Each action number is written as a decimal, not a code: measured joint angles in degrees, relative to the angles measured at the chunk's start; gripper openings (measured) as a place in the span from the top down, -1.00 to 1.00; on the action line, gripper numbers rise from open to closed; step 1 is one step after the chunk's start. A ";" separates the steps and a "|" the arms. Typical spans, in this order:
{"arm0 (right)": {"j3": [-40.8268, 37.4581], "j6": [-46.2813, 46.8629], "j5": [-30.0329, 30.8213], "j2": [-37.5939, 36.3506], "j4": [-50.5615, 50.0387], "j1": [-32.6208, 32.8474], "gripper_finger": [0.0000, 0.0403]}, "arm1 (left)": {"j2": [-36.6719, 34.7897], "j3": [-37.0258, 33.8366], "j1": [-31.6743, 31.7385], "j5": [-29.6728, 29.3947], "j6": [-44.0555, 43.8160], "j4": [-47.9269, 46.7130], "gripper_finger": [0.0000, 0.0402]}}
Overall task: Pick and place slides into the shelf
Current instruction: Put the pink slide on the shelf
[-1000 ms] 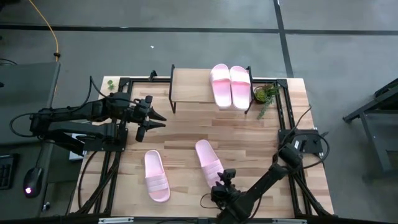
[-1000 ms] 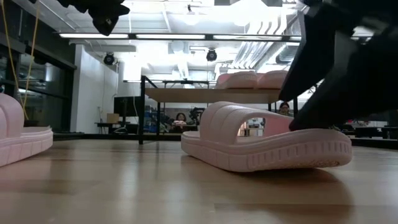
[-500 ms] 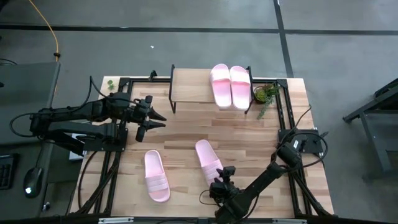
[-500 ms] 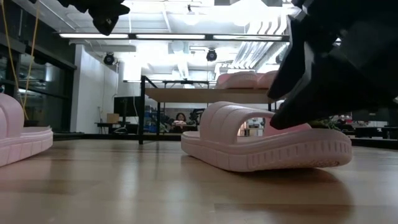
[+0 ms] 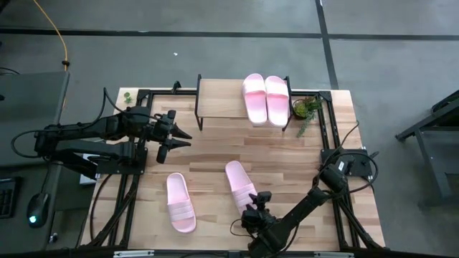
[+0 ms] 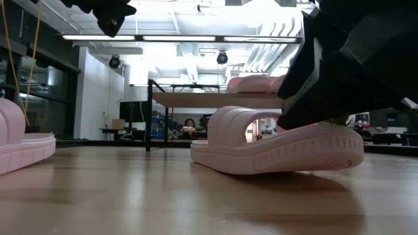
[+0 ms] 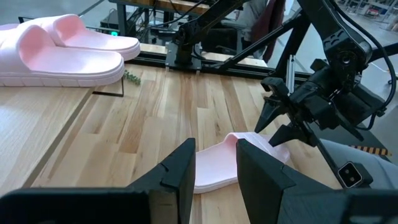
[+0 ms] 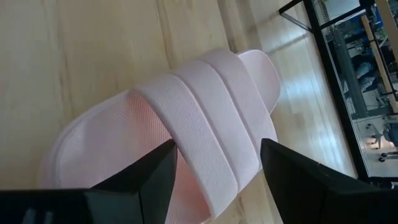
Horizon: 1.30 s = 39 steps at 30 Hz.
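- on the shelf (image 5: pixel 222 98) sit two slides (image 5: pixel 260 99), side by side at its right end; two more lie on the table (image 5: pixel 208 154) (four in all).
- right gripper (image 5: pixel 253 208) covers the toe end of the middle slide (image 5: pixel 240 185), fingers spread either side of its strap; that end tilts up in the low view.
- left slide (image 5: pixel 180 203) lies free, long axis front to back.
- left gripper (image 5: pixel 176 139) hangs nearly closed above the table.
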 joint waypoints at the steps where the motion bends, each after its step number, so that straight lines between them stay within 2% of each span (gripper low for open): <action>1: 0.00 0.00 0.00 0.00 -0.04 0.00 -0.10 | 0.02 0.00 0.00 0.00 0.00 0.00 0.50; 9: 0.07 -1.46 -1.88 2.60 -0.35 -0.11 -0.10 | -0.01 0.00 0.02 0.01 0.02 0.03 0.50; 17: 0.11 1.21 -0.50 3.78 -0.48 -0.42 -0.06 | -0.01 0.00 -0.01 0.01 0.02 0.09 0.50; 21: 0.11 2.12 0.20 3.80 -0.73 -0.57 0.11 | 0.01 0.00 0.01 0.02 0.01 0.07 0.50; 35: 0.11 2.05 -0.31 3.80 -0.15 -0.87 0.92 | 0.01 0.00 0.00 0.01 0.02 0.07 0.50; 39: 0.11 1.60 -0.29 3.80 -0.13 -0.87 0.97 | 0.02 0.00 0.02 0.01 0.02 0.07 0.50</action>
